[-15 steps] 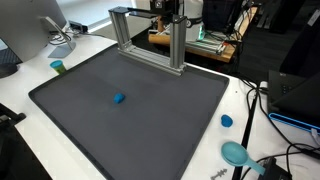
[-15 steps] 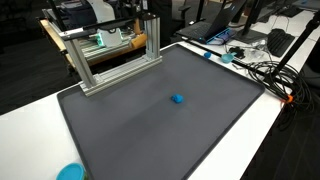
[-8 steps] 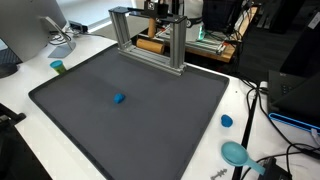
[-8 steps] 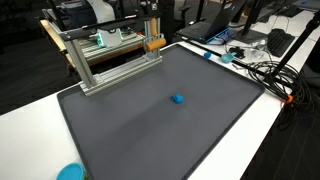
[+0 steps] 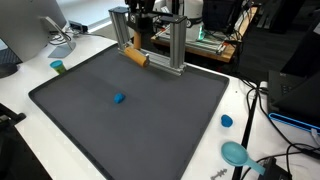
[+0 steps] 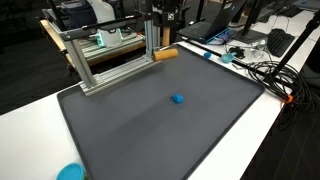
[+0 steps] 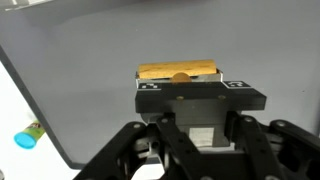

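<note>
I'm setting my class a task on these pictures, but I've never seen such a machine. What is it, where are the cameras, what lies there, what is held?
It is a robot arm with a two-fingered hand. Two pictures come from cameras outside the robot; the third comes from a camera on its wrist, looking past the hand. A dark grey rectangular mat lies on a white table, with a small blue object on it and a silver metal frame at its edge. The hand is shut on a tan wooden roller, near the frame.
</note>
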{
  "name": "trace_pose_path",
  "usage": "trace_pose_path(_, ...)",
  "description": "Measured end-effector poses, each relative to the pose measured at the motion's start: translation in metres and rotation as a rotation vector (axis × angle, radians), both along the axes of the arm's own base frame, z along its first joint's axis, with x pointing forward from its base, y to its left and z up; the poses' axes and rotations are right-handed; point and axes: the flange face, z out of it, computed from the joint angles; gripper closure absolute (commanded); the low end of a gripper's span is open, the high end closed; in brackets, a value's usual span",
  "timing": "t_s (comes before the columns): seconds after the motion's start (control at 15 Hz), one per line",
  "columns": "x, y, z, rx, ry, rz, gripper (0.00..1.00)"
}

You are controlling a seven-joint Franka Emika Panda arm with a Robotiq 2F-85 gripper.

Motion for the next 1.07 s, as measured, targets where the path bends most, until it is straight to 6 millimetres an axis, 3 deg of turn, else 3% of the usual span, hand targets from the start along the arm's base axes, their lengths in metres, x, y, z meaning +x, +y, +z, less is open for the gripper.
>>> trace_pose_path(0.13,0.021,-0.001,-0.004,0.04,0.048,0.0,0.53)
trace_pose_path(0.27,0.029,0.001,-0.006,0.049,0.057,0.002,0.53)
trace_pose_path(0.33,0.03,0.002,-0.007,0.049,0.059,0.003,0.78)
trace_pose_path(0.73,0.04,-0.008,-0.007,0.067,0.052,0.025,0.78)
trace_pose_path(1.07,0.092,-0.045,-0.006,0.085,0.031,0.151,0.78)
